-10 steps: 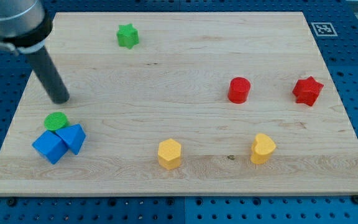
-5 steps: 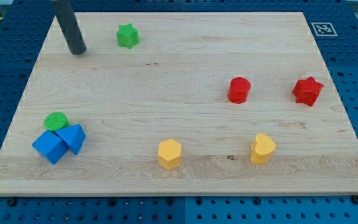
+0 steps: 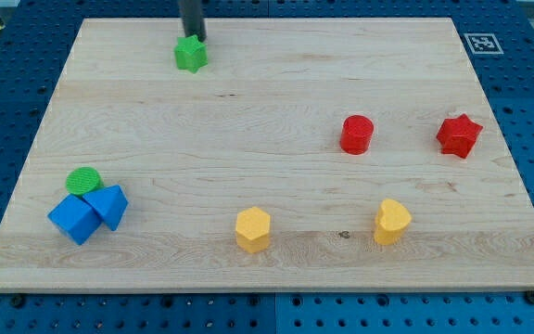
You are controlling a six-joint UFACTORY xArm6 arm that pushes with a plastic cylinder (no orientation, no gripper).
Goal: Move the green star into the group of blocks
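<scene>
In the single camera view, the green star (image 3: 191, 54) sits near the top edge of the wooden board (image 3: 267, 102), left of centre, well apart from every other block. The rod comes down from the view's top, and its tip (image 3: 194, 39) stands just above the star's upper edge, touching it or very nearly so; which of the two cannot be told from this angle. The arm carries no jaws at all, only this straight dark rod, so nothing is spread, pressed together or pinching. The relation that matters is this: the star lies immediately below the tip in the view, while the group it must join lies far toward the view's bottom left, made up of a green round block (image 3: 83, 180), a blue block (image 3: 73, 218) and a second blue block (image 3: 109, 205), all three touching one another. The tip therefore stands on the far side of the star from the group, though more directly above than up and to the right, so a push would probably need a leftward slant to carry the star down the diagonal. The star has no real long axis; it is a compact, roughly symmetrical shape, and the way its points face is too small to read reliably. The red cylinder (image 3: 357, 134), red star (image 3: 459, 135) and two yellow blocks (image 3: 253, 228) (image 3: 392, 221) lie off to the right, clear of that diagonal.
</scene>
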